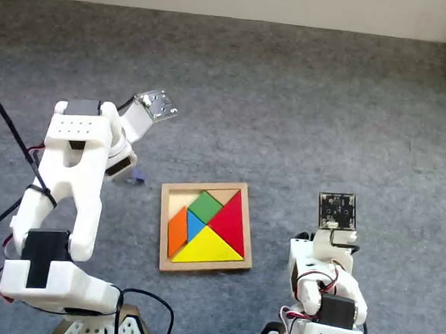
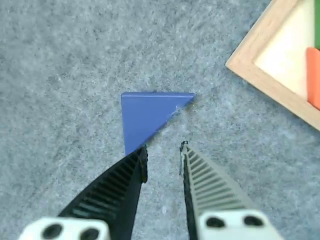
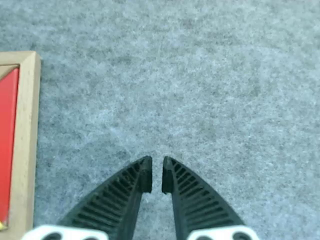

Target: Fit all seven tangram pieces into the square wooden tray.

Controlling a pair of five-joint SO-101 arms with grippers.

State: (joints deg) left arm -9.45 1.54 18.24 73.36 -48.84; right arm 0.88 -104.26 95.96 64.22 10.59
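Square wooden tray [image 1: 207, 186] flat on carpet; red triangle [image 1: 231, 220], yellow triangle [image 1: 206, 249], green square [image 1: 204, 206], orange parallelogram [image 1: 177, 231] seated inside. Blue triangle [image 2: 147, 117] flat on carpet, outside tray, near corner.

Bright, even, diffuse light throughout; shadows soft, faint, close under objects

Blue triangle [image 2: 145, 112], grey carpet [image 2: 60, 60], tan tray [image 2: 272, 84], red triangle [image 1: 231, 223], yellow triangle [image 1: 207, 248], green square [image 1: 204, 206], orange parallelogram [image 1: 177, 231]
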